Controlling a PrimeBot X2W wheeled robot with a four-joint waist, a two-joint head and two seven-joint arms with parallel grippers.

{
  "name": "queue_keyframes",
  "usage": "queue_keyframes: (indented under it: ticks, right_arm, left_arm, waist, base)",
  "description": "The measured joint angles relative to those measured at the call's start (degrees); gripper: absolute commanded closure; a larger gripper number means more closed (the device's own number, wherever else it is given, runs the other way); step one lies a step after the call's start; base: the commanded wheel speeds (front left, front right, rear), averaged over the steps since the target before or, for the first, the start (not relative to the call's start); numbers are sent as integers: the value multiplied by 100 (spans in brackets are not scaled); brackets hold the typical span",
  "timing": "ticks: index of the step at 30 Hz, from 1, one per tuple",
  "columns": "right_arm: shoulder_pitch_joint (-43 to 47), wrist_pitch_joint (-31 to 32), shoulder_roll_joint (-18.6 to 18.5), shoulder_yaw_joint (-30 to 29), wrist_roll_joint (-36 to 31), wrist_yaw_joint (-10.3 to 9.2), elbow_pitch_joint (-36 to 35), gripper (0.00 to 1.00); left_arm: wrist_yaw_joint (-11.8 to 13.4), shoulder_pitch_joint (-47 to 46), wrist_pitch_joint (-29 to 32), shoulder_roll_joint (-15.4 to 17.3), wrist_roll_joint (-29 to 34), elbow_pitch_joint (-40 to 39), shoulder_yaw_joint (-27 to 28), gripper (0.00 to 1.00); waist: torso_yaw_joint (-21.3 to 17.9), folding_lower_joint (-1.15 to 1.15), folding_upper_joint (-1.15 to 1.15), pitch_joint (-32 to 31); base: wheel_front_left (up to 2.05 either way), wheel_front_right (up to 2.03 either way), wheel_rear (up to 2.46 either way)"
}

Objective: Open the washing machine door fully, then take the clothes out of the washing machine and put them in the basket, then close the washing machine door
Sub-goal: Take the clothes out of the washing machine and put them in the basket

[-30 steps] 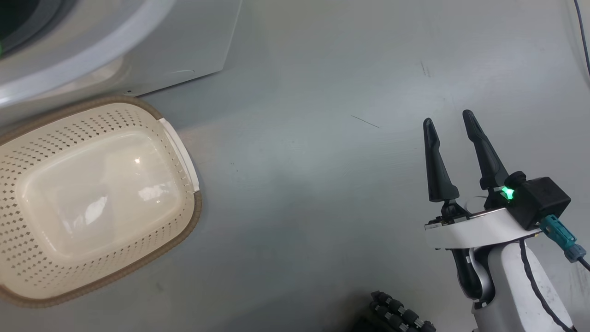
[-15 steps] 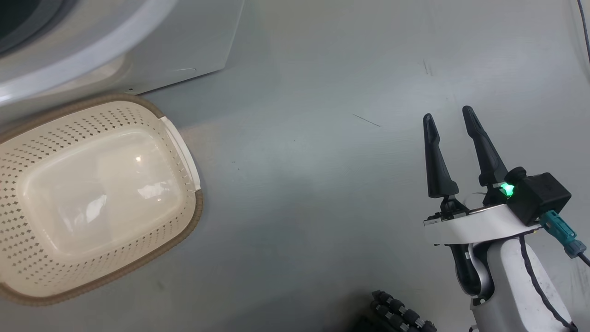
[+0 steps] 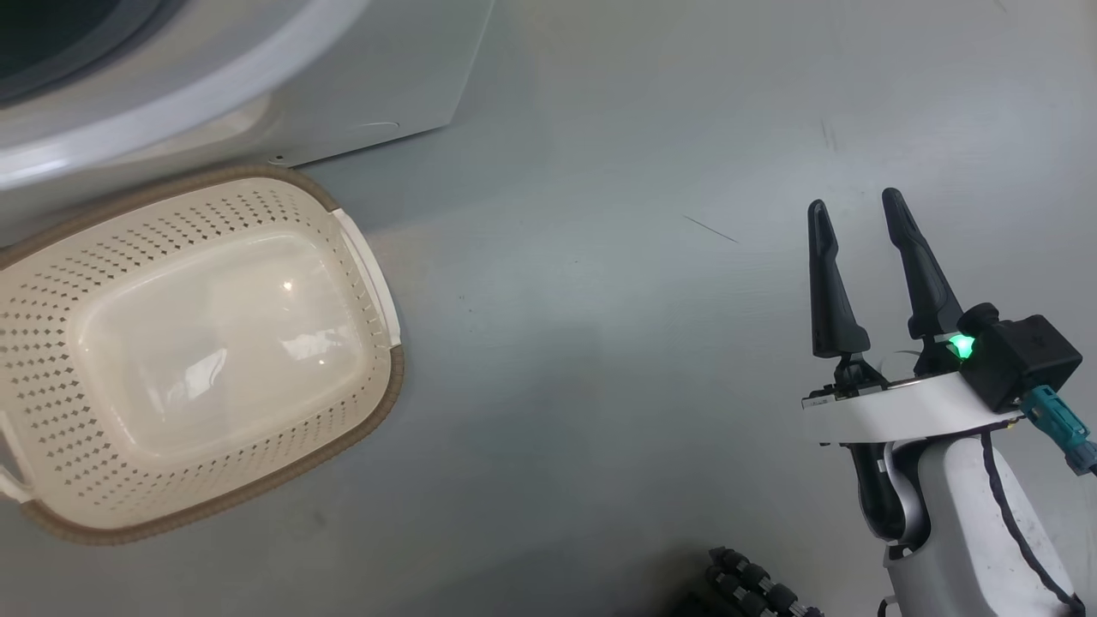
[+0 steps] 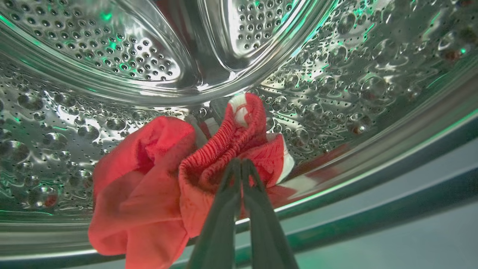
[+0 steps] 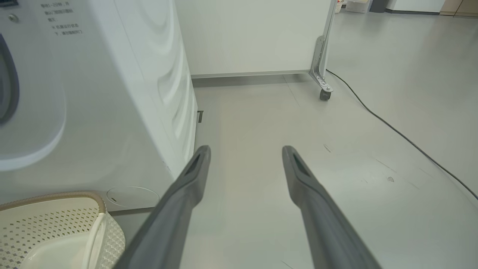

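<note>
Inside the steel drum (image 4: pixel 328 74) of the washing machine (image 3: pixel 377 77), the left gripper (image 4: pixel 241 164) is pressed together on a ribbed fold of the red-and-white clothes (image 4: pixel 149 179) heaped near the drum's front lip, apparently to pull them out. The empty cream basket (image 3: pixel 390 386) sits on the floor (image 3: pixel 600 343) against the machine's front, ready to receive them. The right gripper (image 3: pixel 855 201) hangs spread and idle, well apart.
</note>
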Motion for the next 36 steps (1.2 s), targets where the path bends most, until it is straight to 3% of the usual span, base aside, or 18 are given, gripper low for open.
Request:
queue_keyframes:
  ticks: [13, 32, 36]
  right_arm:
    - [-69, 0, 0, -210, -212, 2, -1, 0]
    - [103, 0, -171, -379, -568, 32, 90, 0]
    - [200, 0, -223, -387, -617, 67, 136, 0]
  left_arm:
    - [119, 168, -1252, -482, -163, -391, 299, 100]
    - [203, 1722, -3515, -1394, -198, -1172, 210, 100]
    - [254, 2100, -3667, -1557, -172, -1321, 141, 100]
  waist:
    - [276, 0, 0, -93]
    - [855, 0, 0, -682]
    - [990, 0, 0, -882]
  base:
    - [0, 0, 0]
    - [0, 0, 0]
    - [0, 0, 0]
